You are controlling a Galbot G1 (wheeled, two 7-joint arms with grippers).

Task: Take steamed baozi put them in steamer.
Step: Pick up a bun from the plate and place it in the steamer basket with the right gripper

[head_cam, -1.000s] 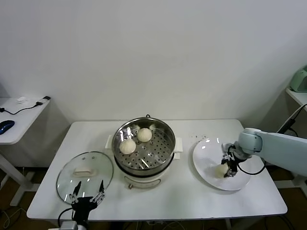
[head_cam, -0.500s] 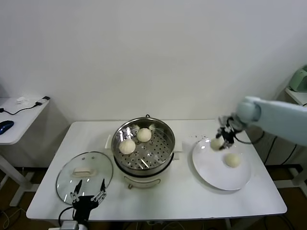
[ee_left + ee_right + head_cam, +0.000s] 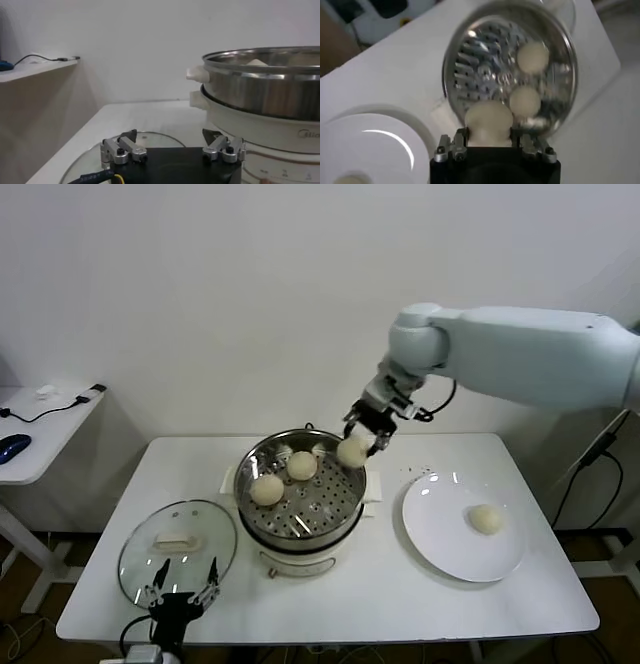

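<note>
My right gripper [image 3: 358,446] is shut on a cream-white baozi [image 3: 352,451] and holds it in the air over the right rim of the steamer [image 3: 340,519]. The held baozi also shows in the right wrist view [image 3: 488,118], between the fingers. Two baozi lie on the perforated tray: one at the left [image 3: 266,489], one at the back [image 3: 301,465]; they also show in the right wrist view [image 3: 532,56] [image 3: 525,101]. A fourth baozi [image 3: 486,519] lies on the white plate [image 3: 440,529]. My left gripper [image 3: 181,589] is open and idle at the table's front left.
The round glass lid with a white handle [image 3: 177,541] lies flat left of the steamer, just behind my left gripper. A side table [image 3: 40,434] with a cable and a blue mouse stands at far left. The wall is close behind the table.
My right gripper lifted one baozi off the plate and carried it left and up, from above the plate to over the steamer's right rim. The left arm has not moved.
</note>
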